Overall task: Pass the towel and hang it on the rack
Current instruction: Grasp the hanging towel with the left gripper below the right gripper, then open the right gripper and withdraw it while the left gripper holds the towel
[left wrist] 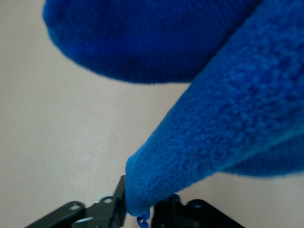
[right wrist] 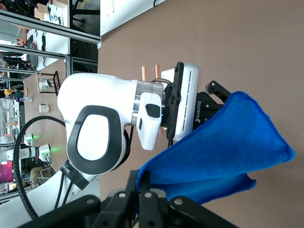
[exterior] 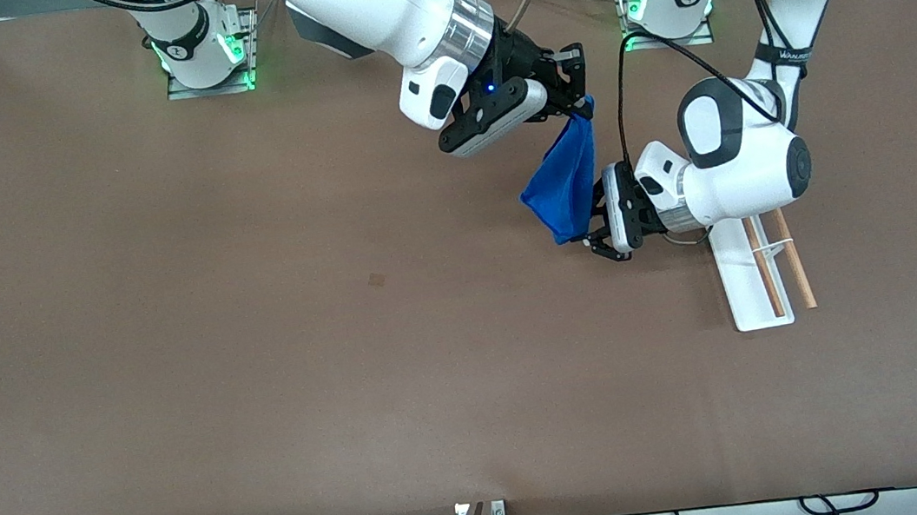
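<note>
The blue towel [exterior: 563, 183] hangs in the air between my two grippers. My right gripper [exterior: 583, 107] is shut on its upper corner, as the right wrist view [right wrist: 141, 183] shows. My left gripper [exterior: 599, 223] is closing on a lower corner; that corner sits between its fingers in the left wrist view [left wrist: 142, 204]. The towel fills most of the left wrist view [left wrist: 228, 118] and stretches across the right wrist view [right wrist: 223, 147] to the left gripper [right wrist: 213, 95]. The rack [exterior: 756, 291] stands on the table under the left arm's wrist, partly hidden by it. Both of its wooden rods [exterior: 797, 268] are bare.
The rack's rod ends [right wrist: 151, 72] show past the left arm's wrist in the right wrist view. The brown table [exterior: 256, 317] spreads wide toward the right arm's end and toward the front camera. Cables lie along the table's near edge.
</note>
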### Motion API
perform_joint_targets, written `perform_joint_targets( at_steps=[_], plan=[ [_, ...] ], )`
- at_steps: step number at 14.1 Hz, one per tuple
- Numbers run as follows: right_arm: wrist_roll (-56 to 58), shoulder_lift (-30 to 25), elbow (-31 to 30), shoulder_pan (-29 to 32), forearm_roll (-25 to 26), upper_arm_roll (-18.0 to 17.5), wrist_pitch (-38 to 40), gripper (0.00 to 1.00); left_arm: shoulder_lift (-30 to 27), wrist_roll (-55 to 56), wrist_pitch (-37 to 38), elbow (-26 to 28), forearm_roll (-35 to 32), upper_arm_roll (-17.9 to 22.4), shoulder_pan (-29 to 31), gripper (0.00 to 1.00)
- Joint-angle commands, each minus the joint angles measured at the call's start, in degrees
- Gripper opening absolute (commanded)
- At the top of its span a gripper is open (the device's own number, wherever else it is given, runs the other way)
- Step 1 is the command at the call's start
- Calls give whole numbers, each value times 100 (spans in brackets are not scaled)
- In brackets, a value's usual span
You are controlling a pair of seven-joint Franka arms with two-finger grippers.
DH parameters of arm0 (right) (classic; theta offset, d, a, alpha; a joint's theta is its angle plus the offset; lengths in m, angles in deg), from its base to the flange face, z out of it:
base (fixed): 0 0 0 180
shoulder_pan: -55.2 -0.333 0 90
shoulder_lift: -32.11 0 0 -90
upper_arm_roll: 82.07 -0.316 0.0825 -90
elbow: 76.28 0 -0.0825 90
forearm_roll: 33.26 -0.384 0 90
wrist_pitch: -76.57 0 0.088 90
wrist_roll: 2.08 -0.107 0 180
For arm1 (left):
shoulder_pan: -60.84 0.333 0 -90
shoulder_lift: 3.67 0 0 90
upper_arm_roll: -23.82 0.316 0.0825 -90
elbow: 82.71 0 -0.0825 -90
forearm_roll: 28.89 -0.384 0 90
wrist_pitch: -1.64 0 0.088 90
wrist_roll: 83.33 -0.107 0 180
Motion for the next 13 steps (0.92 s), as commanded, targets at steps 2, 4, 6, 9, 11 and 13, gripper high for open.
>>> perform_joint_targets(
  at_steps=[2, 4, 6, 9, 11, 13],
  plan=[
    [8, 22, 67, -23, 75, -6, -41, 0, 48, -125, -39, -148, 168, 5, -39, 1],
    [8, 22, 67, -23, 75, -6, -41, 0, 57, -124, -39, -148, 116, 22, -39, 1],
    [8, 22, 58, -14, 84, -15, -41, 0, 180, -177, 22, -278, 80, 40, 66, 1],
    [-36, 22, 6, 30, 76, -15, -23, 29, 180, -20, 425, -621, -305, 145, 84, 1],
    [-54, -4, -134, 65, 180, 73, -15, 100, 163, 252, 680, -718, -639, 198, 206, 1],
    [16, -57, -249, 204, 356, 257, 38, 100, 154, 323, 839, -781, -877, 198, 356, 1]
  ],
)
